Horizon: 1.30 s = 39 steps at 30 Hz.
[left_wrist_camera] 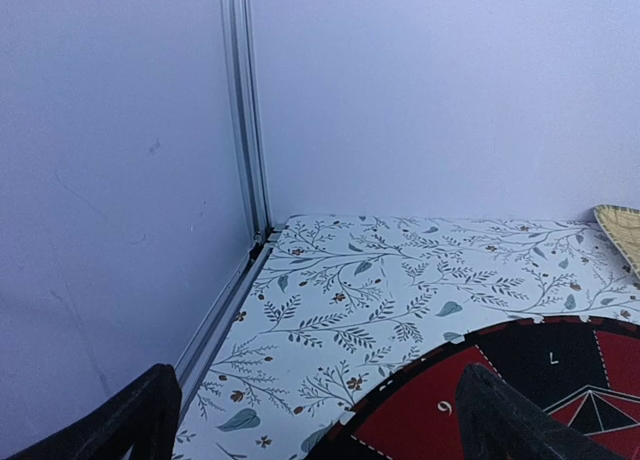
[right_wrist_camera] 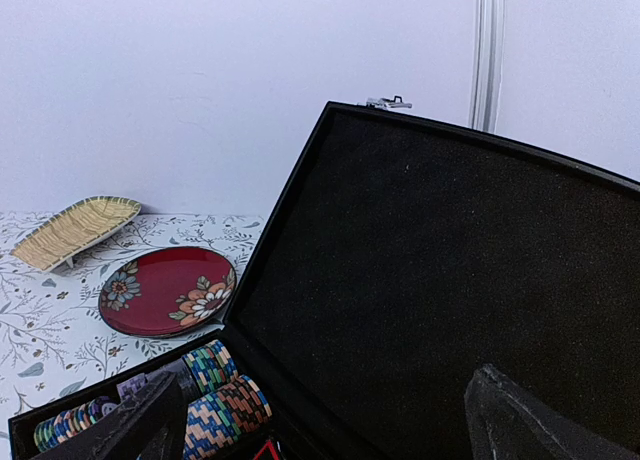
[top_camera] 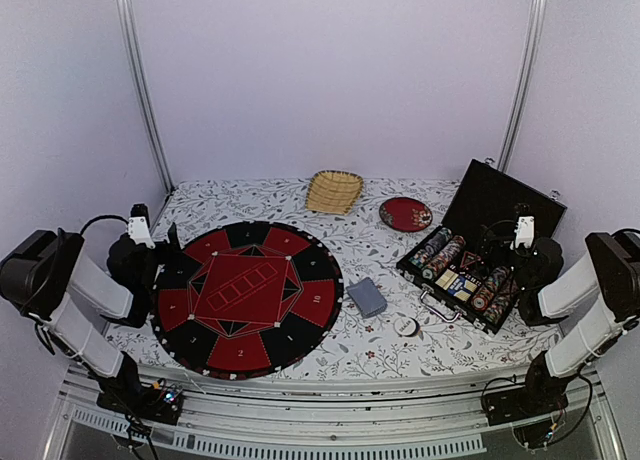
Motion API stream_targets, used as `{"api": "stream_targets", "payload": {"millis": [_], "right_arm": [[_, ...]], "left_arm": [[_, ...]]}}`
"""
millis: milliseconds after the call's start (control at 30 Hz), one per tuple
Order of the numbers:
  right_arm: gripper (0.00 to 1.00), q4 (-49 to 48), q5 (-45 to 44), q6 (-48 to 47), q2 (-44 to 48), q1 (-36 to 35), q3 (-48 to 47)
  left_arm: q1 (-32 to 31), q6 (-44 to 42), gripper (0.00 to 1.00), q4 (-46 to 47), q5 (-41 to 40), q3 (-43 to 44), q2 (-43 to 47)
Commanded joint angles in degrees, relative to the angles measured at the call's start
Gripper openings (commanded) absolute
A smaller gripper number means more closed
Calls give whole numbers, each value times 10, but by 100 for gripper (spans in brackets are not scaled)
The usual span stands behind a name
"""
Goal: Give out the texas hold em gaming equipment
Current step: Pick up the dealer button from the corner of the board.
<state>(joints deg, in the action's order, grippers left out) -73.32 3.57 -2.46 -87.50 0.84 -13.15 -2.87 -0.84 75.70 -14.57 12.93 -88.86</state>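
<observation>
An open black case [top_camera: 505, 205] at the right holds rows of striped chips [top_camera: 446, 255], also seen in the right wrist view [right_wrist_camera: 215, 405]. A blue-grey deck of cards [top_camera: 367, 296] lies on the cloth right of the round red-and-black poker mat [top_camera: 248, 296]. A white round button [top_camera: 406, 326] lies near the front, below the case. My left gripper [top_camera: 168, 248] is open and empty at the mat's left edge [left_wrist_camera: 480, 380]. My right gripper [top_camera: 510, 250] is open and empty over the case, facing its lid [right_wrist_camera: 430, 290].
A woven straw basket [top_camera: 333, 190] and a dark-red flowered plate [top_camera: 405, 214] stand at the back; both show in the right wrist view, the basket [right_wrist_camera: 75, 230] and the plate [right_wrist_camera: 165, 290]. White walls and metal corner posts [left_wrist_camera: 245, 130] enclose the floral tablecloth [left_wrist_camera: 380, 280].
</observation>
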Motion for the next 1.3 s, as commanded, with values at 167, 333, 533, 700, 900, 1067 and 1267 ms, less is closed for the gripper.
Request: {"api": "stream_targets", "payload": {"millis": [167,333,533,700,900,1067,1267], "right_arm": [[99,-7,4,-1,-7,6,-10],[99,226,-66,20,122,7,-96],[99,545,142,52,201,5,-292],[92,830,203,71,179,-67,-435],[87,1082,10,111,118,-269,-484],[82,1208,-55,200,43,-397,-495],[84,1231,-52,246,-41,-498,-500]], "left_arm": [[4,11,98,-74,-34,35,41],[1,95,98,-333,-115,160,153],[-21,213,98,-489,140,302,209],[-115,188,98,-727,223,490,166],[-214,87,98,-910,280,594,124],[-246,49,98,-939,208,575,104],[-250,50,98,-912,212,535,83]]}}
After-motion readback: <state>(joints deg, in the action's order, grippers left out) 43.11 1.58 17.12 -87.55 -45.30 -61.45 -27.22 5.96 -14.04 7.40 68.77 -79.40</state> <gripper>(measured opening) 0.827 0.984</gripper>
